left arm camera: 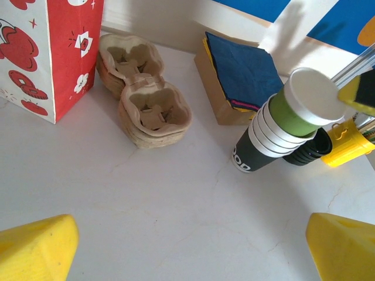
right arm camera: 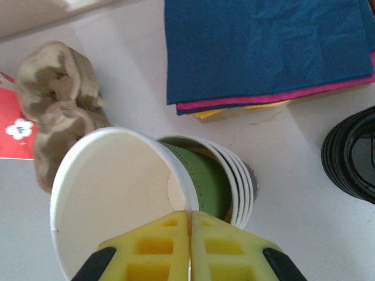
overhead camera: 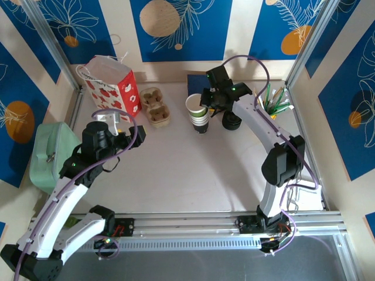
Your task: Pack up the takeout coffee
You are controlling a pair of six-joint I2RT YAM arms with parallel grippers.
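The takeout coffee cup (right arm camera: 117,193) is a lidless paper cup with a lime-green side (right arm camera: 208,181) and a white inside. It tilts out of the top of a stack of white-rimmed cups (right arm camera: 243,187). My right gripper (right arm camera: 190,219) is shut on its rim, one yellow finger inside and one outside. From above, that gripper (overhead camera: 206,104) hangs over the cup stack (overhead camera: 198,117) at the back middle. The left wrist view has the green cup (left arm camera: 299,102) atop the stack (left arm camera: 261,143). My left gripper (left arm camera: 193,246) stands open over bare table, apart from the cups.
Black lids (right arm camera: 351,158) are stacked right of the cups. Blue napkins (right arm camera: 263,47) lie behind them, and pulp cup carriers (left arm camera: 153,111) sit to the left. A red-and-white paper bag (overhead camera: 111,85) stands at the back left, and a mint-green box (overhead camera: 50,155) at the left edge.
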